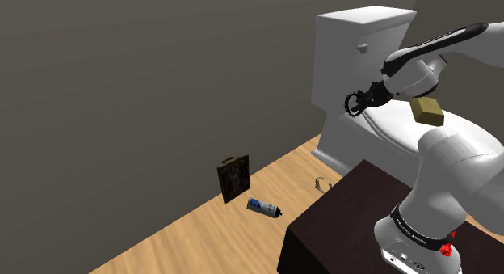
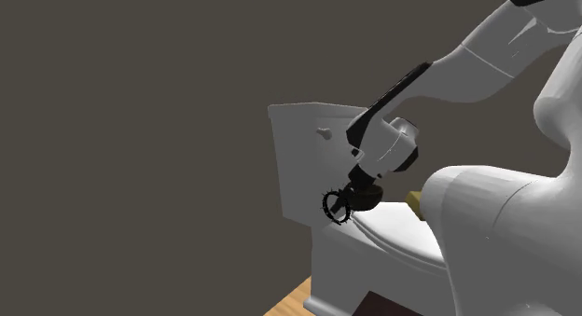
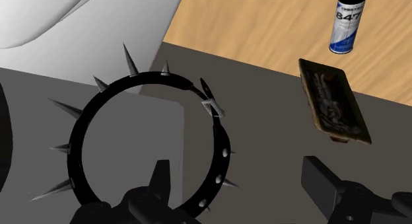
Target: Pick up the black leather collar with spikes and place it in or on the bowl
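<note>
the gripper (image 3: 238,168) stands with fingers apart, the spiked black collar (image 3: 221,147) looped round one finger, aloft by the toilet (image 1: 355,38) at its seat edge. it looks like the placing step; the next move calls for centring over the dark bowl on the toilet before letting go.

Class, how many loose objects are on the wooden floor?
3: framed picture against the wall, blue-and-white can beside it, small grey item nearer the toilet. The stand may hide others.

White rounded arm (image 1: 452,163) with black joint band (image 1: 416,232), small red marks and all-black fingers (image 3: 322,182)
</note>
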Tool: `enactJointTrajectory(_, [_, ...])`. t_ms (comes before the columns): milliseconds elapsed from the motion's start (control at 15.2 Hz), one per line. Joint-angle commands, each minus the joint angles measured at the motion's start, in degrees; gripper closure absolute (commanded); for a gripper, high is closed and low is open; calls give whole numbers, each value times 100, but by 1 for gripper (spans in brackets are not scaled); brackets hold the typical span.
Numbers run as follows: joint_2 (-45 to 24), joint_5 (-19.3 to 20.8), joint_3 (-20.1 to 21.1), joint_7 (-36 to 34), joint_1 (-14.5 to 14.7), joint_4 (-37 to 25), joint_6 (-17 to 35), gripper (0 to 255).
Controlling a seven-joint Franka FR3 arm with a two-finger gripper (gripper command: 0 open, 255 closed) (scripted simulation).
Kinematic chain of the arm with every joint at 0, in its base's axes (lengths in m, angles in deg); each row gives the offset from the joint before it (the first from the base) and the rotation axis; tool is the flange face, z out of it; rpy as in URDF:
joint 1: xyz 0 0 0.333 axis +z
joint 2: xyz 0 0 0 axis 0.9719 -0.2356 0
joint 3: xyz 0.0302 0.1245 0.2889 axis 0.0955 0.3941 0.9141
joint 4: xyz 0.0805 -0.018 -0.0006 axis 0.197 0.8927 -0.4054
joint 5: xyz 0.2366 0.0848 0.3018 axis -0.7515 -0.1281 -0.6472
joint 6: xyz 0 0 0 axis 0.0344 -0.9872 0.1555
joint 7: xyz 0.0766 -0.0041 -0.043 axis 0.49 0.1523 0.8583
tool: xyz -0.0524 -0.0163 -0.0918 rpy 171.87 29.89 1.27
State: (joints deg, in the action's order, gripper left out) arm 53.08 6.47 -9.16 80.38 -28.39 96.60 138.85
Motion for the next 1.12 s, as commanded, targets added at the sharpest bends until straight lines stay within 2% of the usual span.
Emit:
enactJointTrajectory(0, [100, 39, -364, 24, 398, -78, 135, 0])
enactJointTrajectory(264, [258, 103, -862, -15, 1012, -152, 416, 0])
enactJointTrajectory(330, [327, 130, -1048, -32, 1244, -187, 523, 0])
enactJointTrajectory(858, [328, 134, -1046, -35, 1241, -186, 522, 0])
enactJointTrajectory(924, [328, 134, -1046, -35, 1241, -186, 522, 255])
enactJointTrajectory(1056, [328, 134, -1046, -35, 1241, -186, 522, 255])
